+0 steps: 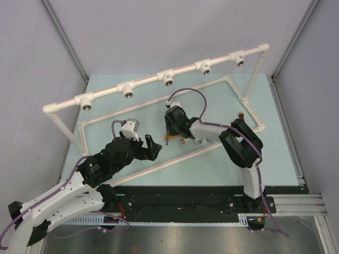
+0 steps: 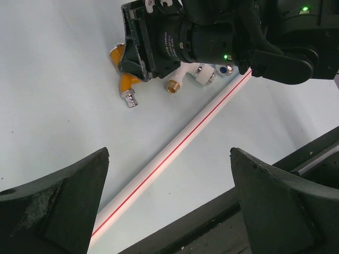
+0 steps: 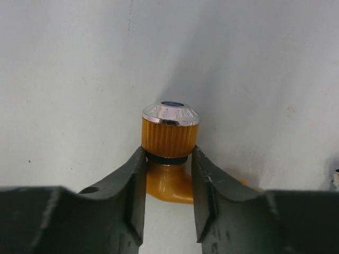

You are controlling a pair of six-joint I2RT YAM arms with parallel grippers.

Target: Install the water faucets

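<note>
Risk: right end effector [image 3: 168,159] pinches orange tap [image 3: 169,138] only at narrow neck below knob, so tap may pivot or slip on lift; left end effector [image 2: 169,159] wide open, empty.

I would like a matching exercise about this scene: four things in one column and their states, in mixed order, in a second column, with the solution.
Things:
1. orange plastic faucet with a silver cap
2. left gripper
3. white plastic faucet with a brass-coloured end
4. white T-sockets with silver threads on the raised white pipe

States:
A. open, holding nothing
B. empty, no faucet screwed in
C. pinched by the right gripper
D. lying on the pale table, not held

Pairs: 1-C, 2-A, 3-D, 4-B
</note>
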